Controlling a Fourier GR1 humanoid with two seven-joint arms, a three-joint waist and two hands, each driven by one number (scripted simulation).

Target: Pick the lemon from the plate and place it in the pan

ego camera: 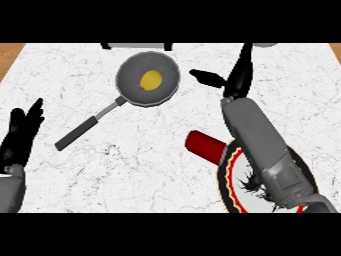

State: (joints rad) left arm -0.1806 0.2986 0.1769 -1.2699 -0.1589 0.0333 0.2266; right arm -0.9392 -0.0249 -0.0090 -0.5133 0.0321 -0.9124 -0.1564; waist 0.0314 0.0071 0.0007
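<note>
**Q:** Right hand: what state is it in, and which step does this show?

**A:** Its fingers are straight and spread, holding nothing. It hangs beside the pan, apart from the rim. The lemon lies in the pan's bowl, so the placing step appears done; what remains is judged to be drawing the arm clear without knocking the pan or its handle.

**Q:** And the other hand?

**A:** The left hand rests open at the view's left edge, fingers up, well apart from the pan.

**Q:** What is hidden or unclear?

**A:** The right forearm covers much of the plate, which the lower edge also cuts. A red object just beside the plate cannot be identified. Grey items at the counter's far edge are cut off.
</note>
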